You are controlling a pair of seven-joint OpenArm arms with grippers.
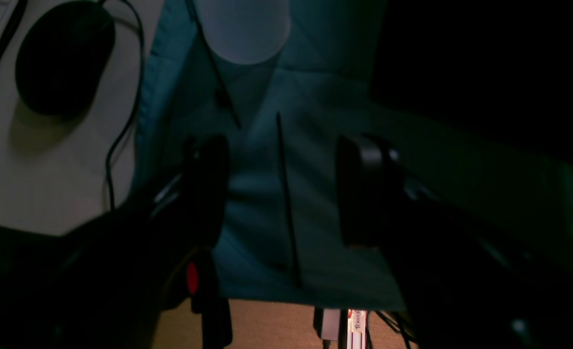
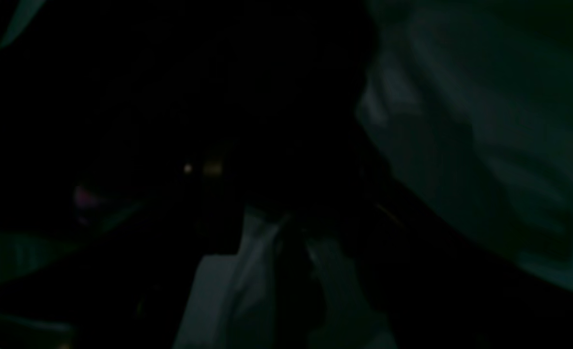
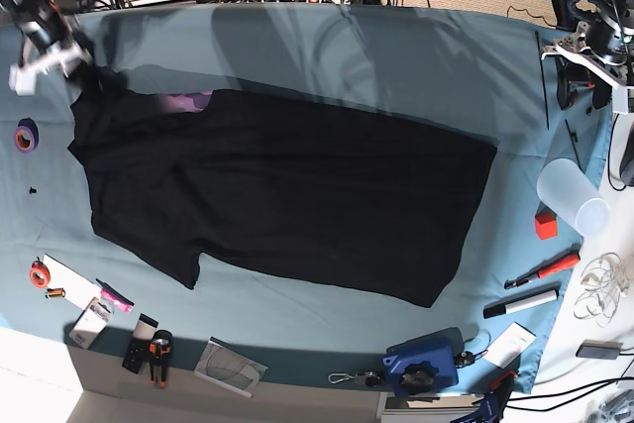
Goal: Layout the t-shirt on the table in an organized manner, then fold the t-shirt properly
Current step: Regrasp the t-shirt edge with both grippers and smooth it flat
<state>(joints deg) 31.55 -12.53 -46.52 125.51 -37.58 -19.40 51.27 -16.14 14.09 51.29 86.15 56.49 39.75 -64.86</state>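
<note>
The black t-shirt (image 3: pixel 287 185) lies spread across the teal table (image 3: pixel 396 47), with a bit of purple print (image 3: pixel 183 101) showing at its upper left edge. My right gripper (image 3: pixel 79 64) is at the shirt's far left corner. The right wrist view is almost black with shirt cloth (image 2: pixel 170 97), but its jaws show as dark shapes, apart. My left gripper (image 1: pixel 288 194) hangs open over bare teal cloth at the table's right edge, away from the shirt. Nothing is between its fingers (image 1: pixel 209 189).
A translucent cup (image 3: pixel 573 197), a red block (image 3: pixel 546 223) and markers (image 3: pixel 540 269) sit at the right. Tape rolls (image 3: pixel 25 134) lie at the left. Pliers (image 3: pixel 158 354) and a blue device (image 3: pixel 421 364) are along the front. A black mouse (image 1: pixel 63 55) rests beyond the table edge.
</note>
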